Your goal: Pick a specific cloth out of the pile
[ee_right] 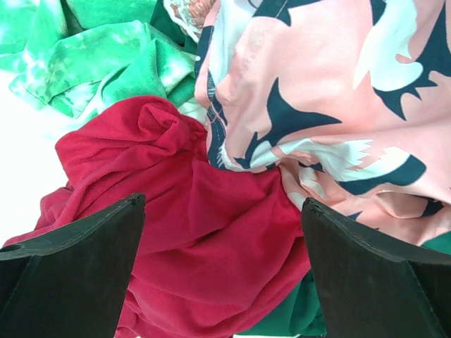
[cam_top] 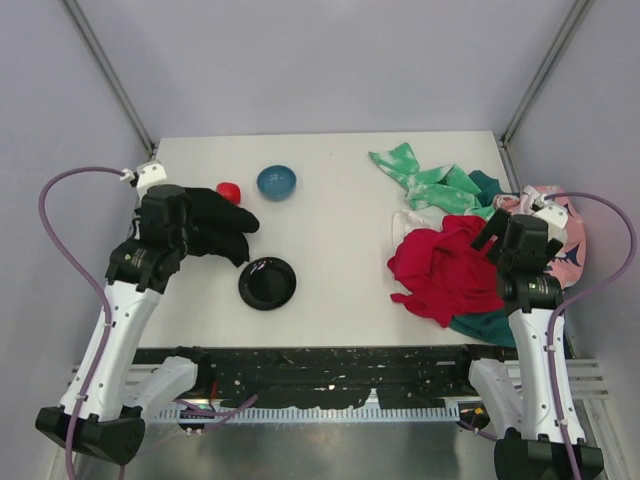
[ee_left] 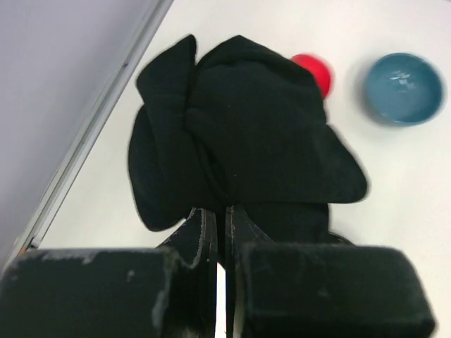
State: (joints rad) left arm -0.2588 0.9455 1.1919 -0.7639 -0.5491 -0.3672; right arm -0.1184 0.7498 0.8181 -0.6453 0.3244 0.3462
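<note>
The black cloth (cam_top: 222,226) hangs bunched from my left gripper (cam_top: 205,228) at the table's left side; in the left wrist view the cloth (ee_left: 246,134) fills the middle and my left gripper (ee_left: 224,215) is shut on its lower edge. The pile (cam_top: 470,240) lies at the right: red cloth (cam_top: 447,268), mint-green patterned cloth (cam_top: 425,180), dark teal and pink printed pieces. My right gripper (cam_top: 492,238) hovers open over the pile; in the right wrist view the right gripper (ee_right: 222,211) is wide open above the red cloth (ee_right: 204,246), beside the pink printed cloth (ee_right: 331,91).
A round black plate (cam_top: 267,283) sits on the table just right of the held cloth. A blue bowl (cam_top: 276,182) and a small red object (cam_top: 229,192) stand further back; both show in the left wrist view, red object (ee_left: 314,70) left, bowl right.
</note>
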